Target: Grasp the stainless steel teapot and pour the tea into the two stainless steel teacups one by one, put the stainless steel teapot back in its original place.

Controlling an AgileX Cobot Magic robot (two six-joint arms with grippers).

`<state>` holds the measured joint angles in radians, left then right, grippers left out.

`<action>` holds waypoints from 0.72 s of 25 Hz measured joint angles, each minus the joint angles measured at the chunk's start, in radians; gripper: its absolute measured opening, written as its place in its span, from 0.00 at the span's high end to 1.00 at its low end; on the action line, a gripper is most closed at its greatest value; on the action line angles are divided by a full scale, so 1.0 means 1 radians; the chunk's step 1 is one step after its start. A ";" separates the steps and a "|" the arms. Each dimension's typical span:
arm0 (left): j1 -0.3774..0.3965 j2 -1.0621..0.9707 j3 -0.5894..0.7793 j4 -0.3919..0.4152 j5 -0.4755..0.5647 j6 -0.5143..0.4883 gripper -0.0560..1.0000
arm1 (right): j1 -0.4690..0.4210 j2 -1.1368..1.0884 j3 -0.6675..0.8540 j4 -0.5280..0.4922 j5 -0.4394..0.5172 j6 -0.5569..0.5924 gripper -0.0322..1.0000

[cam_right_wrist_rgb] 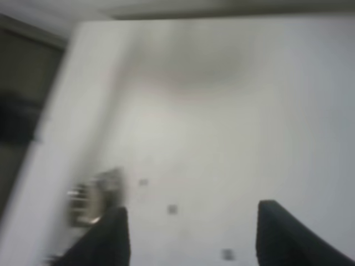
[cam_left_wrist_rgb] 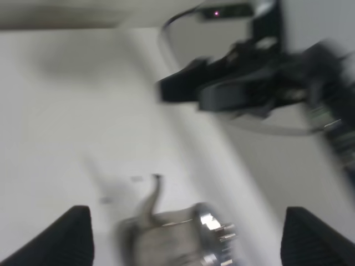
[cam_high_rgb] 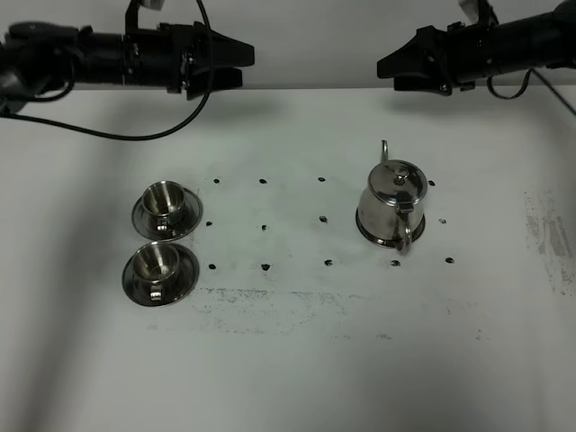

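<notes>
Teapot [cam_high_rgb: 391, 202] stands right on the worktop [cam_high_rgb: 288, 360]; far cup [cam_high_rgb: 165, 202] and near cup [cam_high_rgb: 158, 265] sit well left, black dots [cam_high_rgb: 264, 227] between. Left pincer [cam_high_rgb: 245, 66] and right pincer [cam_high_rgb: 389, 76] hang open, empty.

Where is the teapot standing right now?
In the high view the teapot stands upright on the table, right of centre, far from the two cups at the left.

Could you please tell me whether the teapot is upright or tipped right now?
Upright. The stainless steel teapot stands on its base, with its domed lid on top and its spout rising at the far side.
</notes>
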<state>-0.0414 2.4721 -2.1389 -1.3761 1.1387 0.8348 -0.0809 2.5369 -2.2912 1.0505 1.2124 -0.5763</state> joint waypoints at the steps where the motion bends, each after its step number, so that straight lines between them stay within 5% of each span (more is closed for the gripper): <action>1: -0.003 -0.011 -0.043 0.091 -0.012 -0.026 0.32 | 0.000 -0.005 -0.035 -0.048 0.000 0.014 0.49; 6: -0.017 -0.029 -0.210 0.519 -0.014 -0.202 0.33 | 0.000 -0.015 -0.084 -0.221 0.002 0.071 0.49; 9: -0.023 -0.040 -0.214 0.680 -0.006 -0.263 0.33 | 0.000 -0.024 -0.084 -0.332 0.003 0.119 0.49; 14: -0.025 -0.167 -0.103 0.737 -0.057 -0.279 0.33 | 0.005 -0.141 -0.055 -0.562 0.006 0.193 0.51; 18: -0.025 -0.353 0.094 0.808 -0.130 -0.278 0.34 | 0.005 -0.313 0.039 -0.620 0.005 0.207 0.52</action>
<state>-0.0659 2.1194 -2.0452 -0.5676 1.0090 0.5567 -0.0760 2.2243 -2.2524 0.4303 1.2176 -0.3691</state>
